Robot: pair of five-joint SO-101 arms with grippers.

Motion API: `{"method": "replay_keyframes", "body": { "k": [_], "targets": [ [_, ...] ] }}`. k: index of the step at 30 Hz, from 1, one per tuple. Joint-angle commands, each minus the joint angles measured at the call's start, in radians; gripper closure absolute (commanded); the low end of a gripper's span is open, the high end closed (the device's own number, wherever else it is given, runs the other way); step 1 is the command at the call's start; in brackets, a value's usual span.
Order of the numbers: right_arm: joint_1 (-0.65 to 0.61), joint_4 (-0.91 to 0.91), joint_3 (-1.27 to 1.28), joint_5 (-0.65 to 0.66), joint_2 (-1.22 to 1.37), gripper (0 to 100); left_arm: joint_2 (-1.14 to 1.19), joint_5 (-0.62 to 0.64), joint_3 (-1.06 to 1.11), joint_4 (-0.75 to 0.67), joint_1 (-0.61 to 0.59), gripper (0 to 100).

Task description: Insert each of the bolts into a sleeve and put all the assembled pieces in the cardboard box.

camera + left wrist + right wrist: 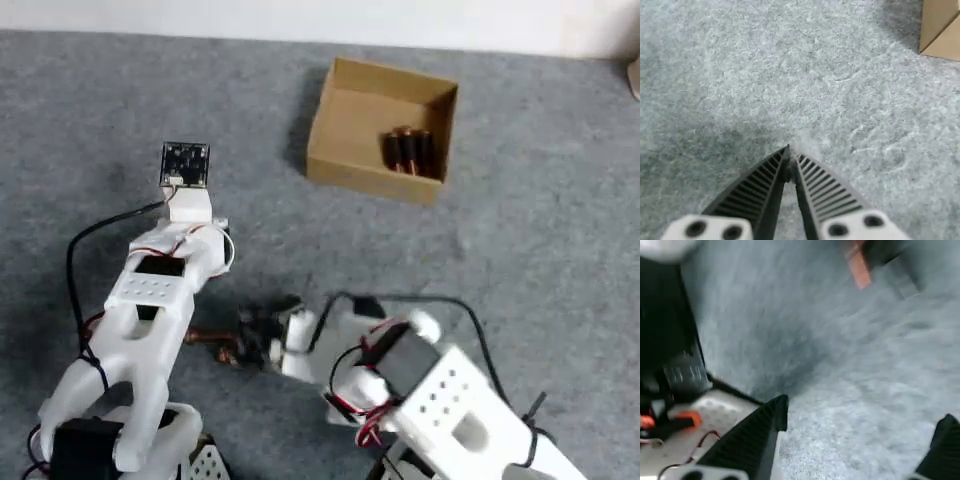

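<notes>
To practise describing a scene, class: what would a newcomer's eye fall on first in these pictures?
The cardboard box at the far side, with dark-and-copper assembled pieces bunched in one corner. Nearer the front stand the white left arm and right arm, with a copper piece between them.

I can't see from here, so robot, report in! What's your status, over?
Left hand shut, empty. Right hand open, near loose copper piece. Some assembled pieces in cardboard box. Left arm crowds that copper piece.
</notes>
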Motion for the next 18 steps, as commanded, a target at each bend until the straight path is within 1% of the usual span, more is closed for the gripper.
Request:
{"method": "replay_keyframes", "body": {
  "k": [1,3,5,8,13,18],
  "targets": [
    [-0.013,-0.134,0.108,0.058,-0.024,59.5,-0.001,0.011,-0.062,-0.018,-0.048,99],
    [-0.013,-0.209,0.137,0.083,-0.024,59.5,-0.001,0.018,-0.062,-0.018,-0.061,99],
    [-0.012,-0.272,0.147,0.109,-0.022,59.5,-0.001,0.055,-0.065,-0.018,-0.082,99],
    [-0.010,-0.340,0.147,0.143,0.012,59.5,-0.001,0.086,-0.090,-0.017,-0.142,99],
    [-0.008,-0.472,0.140,0.195,0.213,59.5,-0.001,0.167,-0.110,0.002,-0.269,99],
    [-0.008,-0.630,0.094,0.232,0.463,59.5,-0.001,0.173,-0.134,0.035,-0.320,99]
  ]
}}
